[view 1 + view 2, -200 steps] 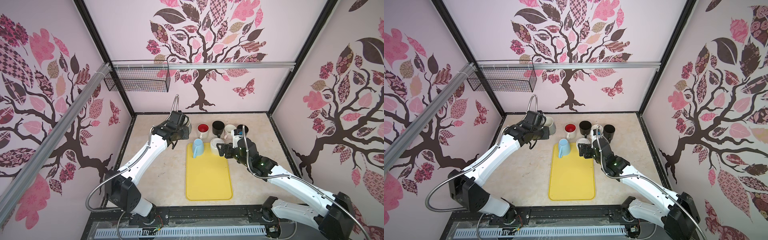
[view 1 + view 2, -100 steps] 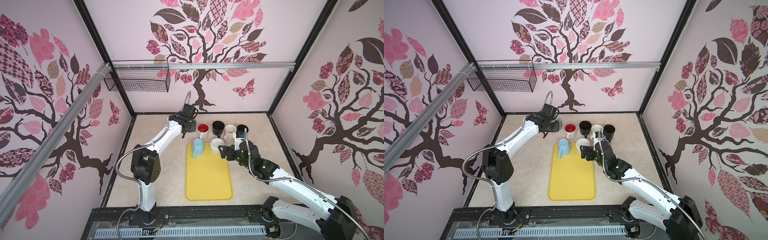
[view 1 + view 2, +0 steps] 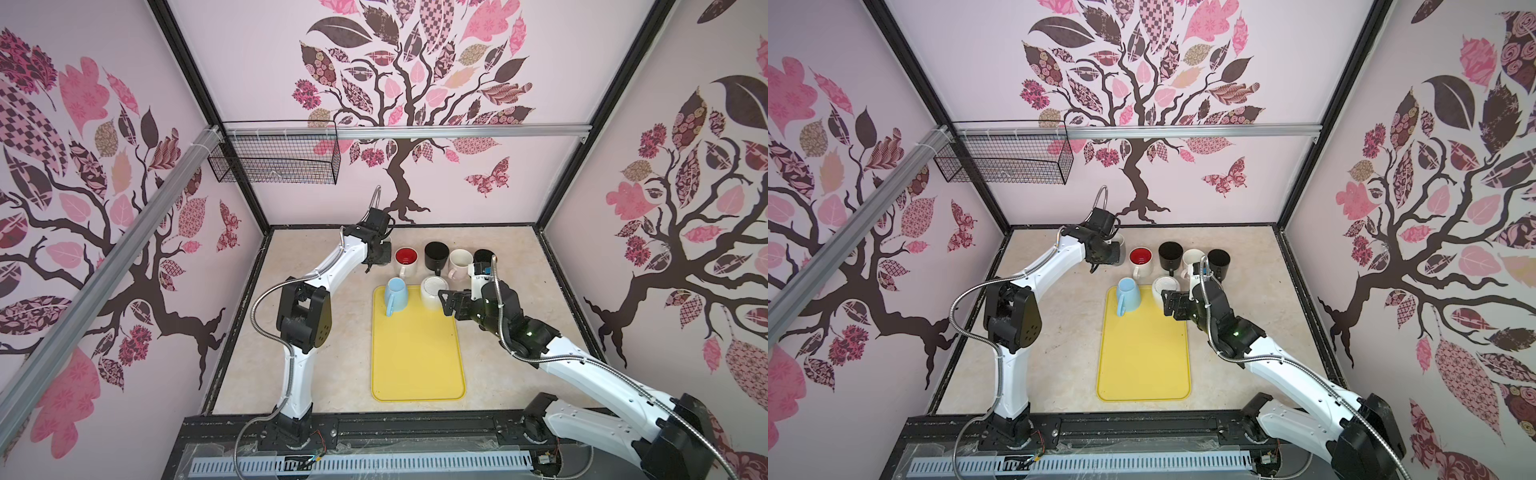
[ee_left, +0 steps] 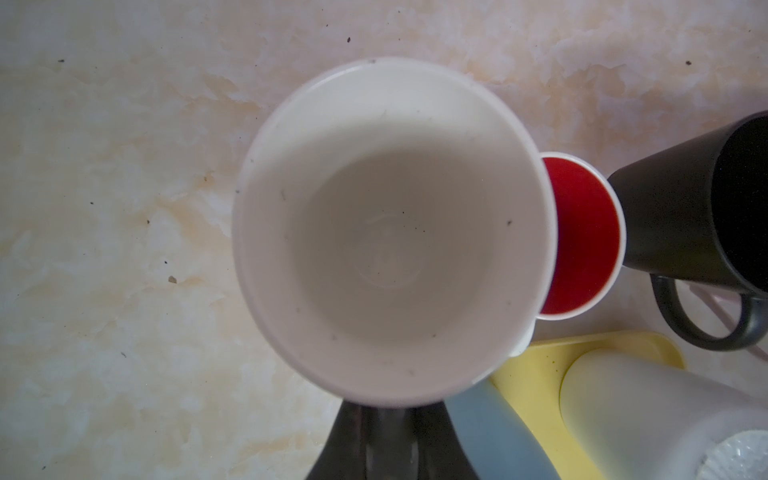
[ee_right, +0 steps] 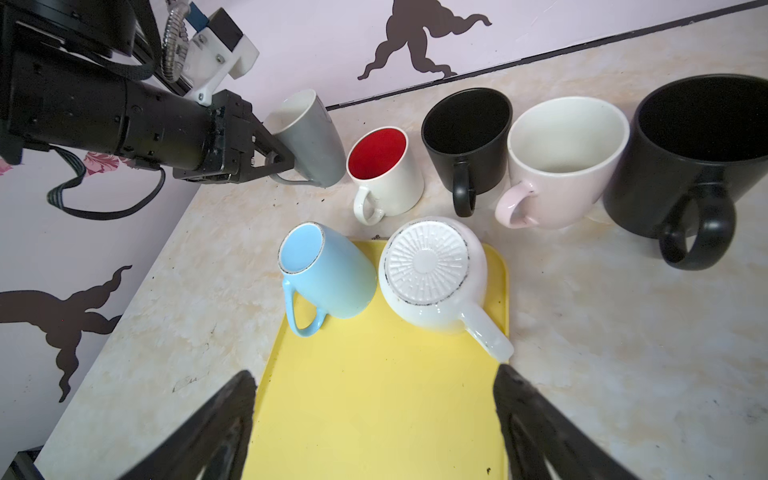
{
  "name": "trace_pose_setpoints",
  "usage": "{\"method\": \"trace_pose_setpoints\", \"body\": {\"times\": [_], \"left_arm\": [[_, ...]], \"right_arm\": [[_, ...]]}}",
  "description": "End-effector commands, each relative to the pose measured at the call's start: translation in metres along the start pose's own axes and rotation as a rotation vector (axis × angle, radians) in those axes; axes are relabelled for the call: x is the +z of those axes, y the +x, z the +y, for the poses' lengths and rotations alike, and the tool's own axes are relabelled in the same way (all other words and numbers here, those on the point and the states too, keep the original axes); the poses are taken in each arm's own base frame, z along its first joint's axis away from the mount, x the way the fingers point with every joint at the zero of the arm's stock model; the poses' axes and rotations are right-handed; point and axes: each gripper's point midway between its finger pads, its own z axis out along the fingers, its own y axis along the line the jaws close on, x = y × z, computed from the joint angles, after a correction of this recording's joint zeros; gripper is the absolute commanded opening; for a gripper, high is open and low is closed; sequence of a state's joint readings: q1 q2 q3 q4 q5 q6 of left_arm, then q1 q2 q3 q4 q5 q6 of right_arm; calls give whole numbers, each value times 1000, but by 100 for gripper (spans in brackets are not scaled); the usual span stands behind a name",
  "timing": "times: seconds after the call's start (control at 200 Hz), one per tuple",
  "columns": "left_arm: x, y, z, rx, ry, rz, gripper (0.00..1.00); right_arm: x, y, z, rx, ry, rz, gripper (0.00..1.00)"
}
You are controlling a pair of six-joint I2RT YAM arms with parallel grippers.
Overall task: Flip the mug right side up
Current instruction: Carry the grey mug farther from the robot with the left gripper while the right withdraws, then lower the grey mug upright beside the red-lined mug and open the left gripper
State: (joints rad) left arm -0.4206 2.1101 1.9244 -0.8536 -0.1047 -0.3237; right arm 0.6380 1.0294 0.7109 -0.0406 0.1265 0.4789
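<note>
beige counter: near its back edge the left gripper clamps the handle of a grey mug, mouth up. at the yellow tray's back corners a blue mug and a white mug stand bottom up. the right gripper hangs wide open and empty above the tray.

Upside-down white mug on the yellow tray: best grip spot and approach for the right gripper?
Likely the handle: it sticks out from the white mug toward the open right gripper. The blue mug crowds its left and upright mugs stand behind, so come from the front right.
</note>
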Motion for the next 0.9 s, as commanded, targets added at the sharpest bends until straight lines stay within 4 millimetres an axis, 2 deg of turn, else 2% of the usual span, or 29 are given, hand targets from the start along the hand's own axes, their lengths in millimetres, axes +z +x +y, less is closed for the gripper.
{"method": "trace_pose_setpoints", "body": {"times": [0.0, 0.355, 0.365, 0.39, 0.895], "left_arm": [[-13, -28, -7, -26, 27, -82, 0], [-1, -15, -6, -35, 31, -46, 0], [5, -7, -4, -33, 23, -25, 0], [7, -4, -3, -35, 21, -17, 0], [24, 16, 4, -30, -11, 34, 0]], "right_arm": [[-1, -6, 3, 11, -16, -17, 91], [0, -5, 5, 12, -26, -11, 91], [0, -5, 5, 12, -28, -12, 91], [0, -5, 5, 12, -29, -12, 91], [2, -2, 6, 12, -38, 1, 91]]}}
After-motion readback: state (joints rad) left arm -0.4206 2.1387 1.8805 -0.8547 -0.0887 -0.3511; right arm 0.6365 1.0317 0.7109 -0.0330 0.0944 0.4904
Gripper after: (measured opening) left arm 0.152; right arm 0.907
